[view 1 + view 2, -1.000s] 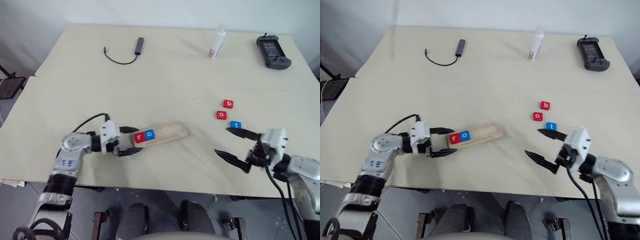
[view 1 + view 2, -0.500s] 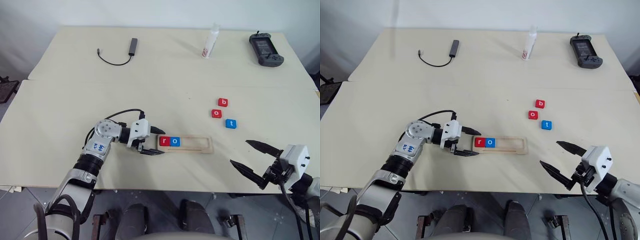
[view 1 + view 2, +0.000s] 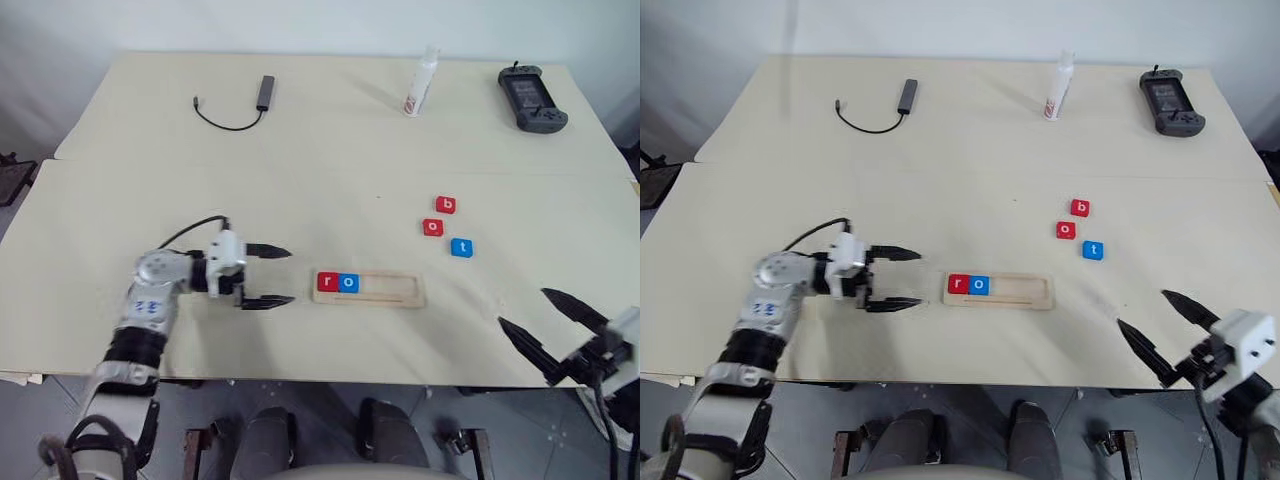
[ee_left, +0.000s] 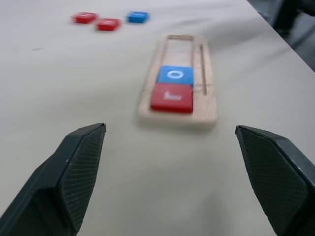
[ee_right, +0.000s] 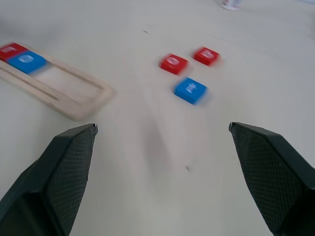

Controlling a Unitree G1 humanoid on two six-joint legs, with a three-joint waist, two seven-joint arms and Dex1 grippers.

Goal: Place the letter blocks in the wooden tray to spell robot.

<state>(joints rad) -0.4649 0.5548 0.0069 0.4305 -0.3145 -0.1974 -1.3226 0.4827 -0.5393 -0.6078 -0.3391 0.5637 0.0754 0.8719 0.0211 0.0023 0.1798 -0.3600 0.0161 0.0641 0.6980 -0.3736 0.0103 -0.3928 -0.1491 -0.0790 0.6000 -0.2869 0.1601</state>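
**Ann:** Left gripper [image 3: 268,275] hangs just off the left end of the wooden tray [image 3: 400,299], fingers spread wide, nothing between them, pointing at the tray with bare table in the gap.

**Bo:** And over at the near right corner the right gripper [image 3: 545,322] is splayed open as well, empty, well apart from everything.

**Ann:** From the head camera, the tray lies flat near the front edge of the table [image 3: 300,170]. Red r block [image 3: 326,282] sits at its left end, blue o block [image 3: 348,283] touching it on the right. Rest of the slot bare wood.

**Bo:** Three loose tiles up to the right of the tray: red b block [image 3: 446,205] farthest back, red o block [image 3: 433,227] just in front of it, blue t block [image 3: 461,247] nearest the tray. None touching.

**Ann:** Along the far edge there's a black cable with adapter [image 3: 240,108], a white bottle [image 3: 419,85] and a dark handheld controller [image 3: 532,99].

**Bo:** Left wrist camera now: both black fingers [image 4: 74,172] frame the tray end-on, red r closest, blue o behind, the loose trio far beyond.

**Ann:** Right wrist camera: fingers [image 5: 59,172] wide, tray off to one side, the blue t nearest of the loose trio, the two red tiles behind it.
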